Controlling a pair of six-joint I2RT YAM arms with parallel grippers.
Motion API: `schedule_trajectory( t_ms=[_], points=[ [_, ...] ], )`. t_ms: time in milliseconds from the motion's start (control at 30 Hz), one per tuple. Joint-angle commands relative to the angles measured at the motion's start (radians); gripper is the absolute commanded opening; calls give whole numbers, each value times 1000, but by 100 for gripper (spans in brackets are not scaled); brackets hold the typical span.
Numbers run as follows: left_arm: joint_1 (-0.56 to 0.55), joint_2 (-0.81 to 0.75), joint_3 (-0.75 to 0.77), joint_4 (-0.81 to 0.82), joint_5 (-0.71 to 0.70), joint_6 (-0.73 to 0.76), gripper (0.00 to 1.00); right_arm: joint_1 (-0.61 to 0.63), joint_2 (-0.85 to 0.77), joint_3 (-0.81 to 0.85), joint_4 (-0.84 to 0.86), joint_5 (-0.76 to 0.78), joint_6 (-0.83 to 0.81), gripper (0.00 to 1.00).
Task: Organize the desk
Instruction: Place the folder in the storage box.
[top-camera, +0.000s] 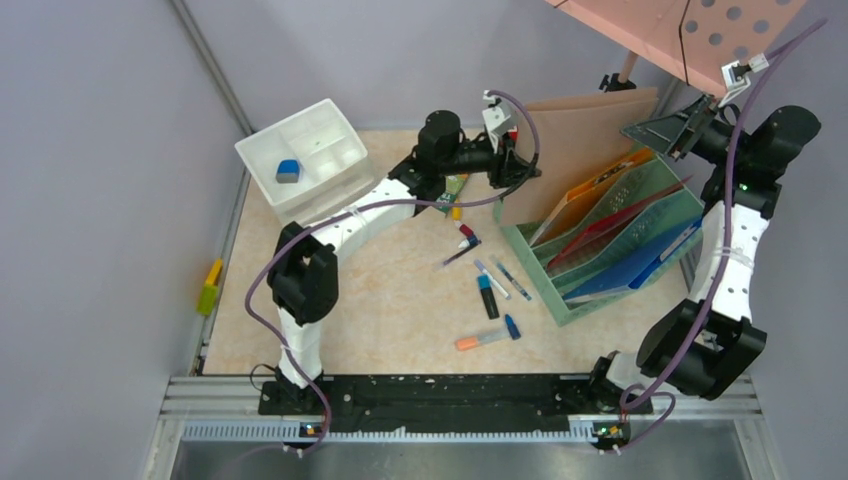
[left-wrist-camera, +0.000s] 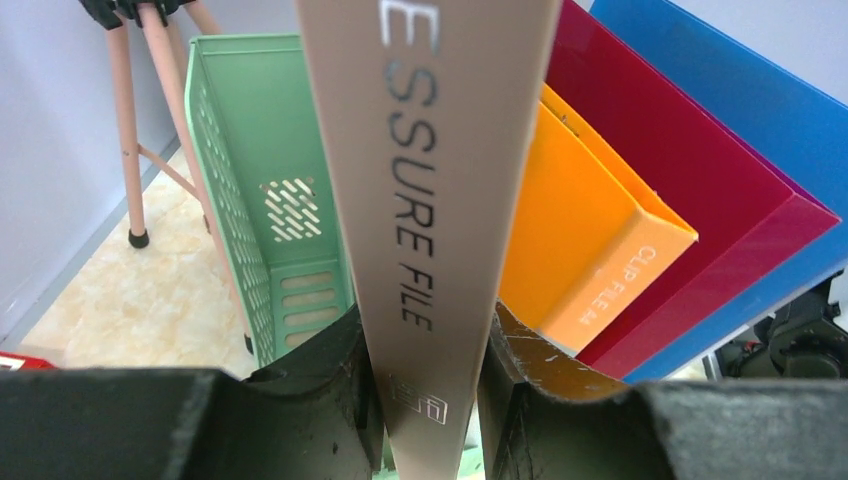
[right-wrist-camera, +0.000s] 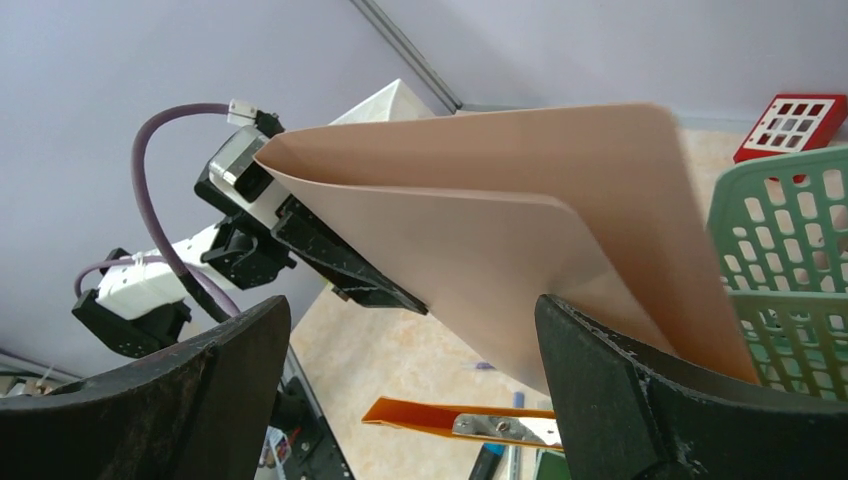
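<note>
While the tan file (top-camera: 585, 140) stands on edge above the back of the desk (top-camera: 400, 320), the step in hand reads as filing it. Desk: beige mottled top between grey walls, filling the middle of the overhead view. Tan file: at 1 o'clock, just beside the far end of the green mesh rack (top-camera: 572, 312), in no slot yet. Rack: 3 o'clock, coloured folders (top-camera: 610, 228) already leaning in it. White drawer unit (top-camera: 305, 150): 11 o'clock. Left end effector (left-wrist-camera: 430, 400): pinched narrow on one edge of the file. Right end effector (right-wrist-camera: 415, 400): spread wide and empty at 2 o'clock, facing the file's free side; contact not apparent. Pens and markers (top-camera: 490, 295): loose, from centre toward 5 o'clock. Next move, as I judge it: swing the file over a free slot, square to the dividers, and lower it. The right arm could steady the floppy sheet.
</note>
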Motion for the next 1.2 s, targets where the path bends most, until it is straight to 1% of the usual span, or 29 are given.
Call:
schedule_trajectory(
  t_ms=[0,100,233,300,500,867,1167],
  points=[
    [-32,30,85,67,-53,-4,0,-13,-77,1,63,3,20,91],
    [-41,71,105,82,-80,-30,0,-14,-104,-9,87,22,47,91],
    [-46,112,123,126,-95,-55,0,-37,-126,-36,196,41,163,91],
    [-52,128,136,139,-95,-60,0,-64,-135,-35,219,49,185,91],
    [-72,170,139,200,-115,-90,0,-87,-133,-7,219,42,189,91],
    [-83,212,179,250,-156,-105,0,-89,-118,-48,238,29,193,91],
    [-98,230,144,301,-188,-111,0,-88,-125,-77,248,12,195,91]
  ],
)
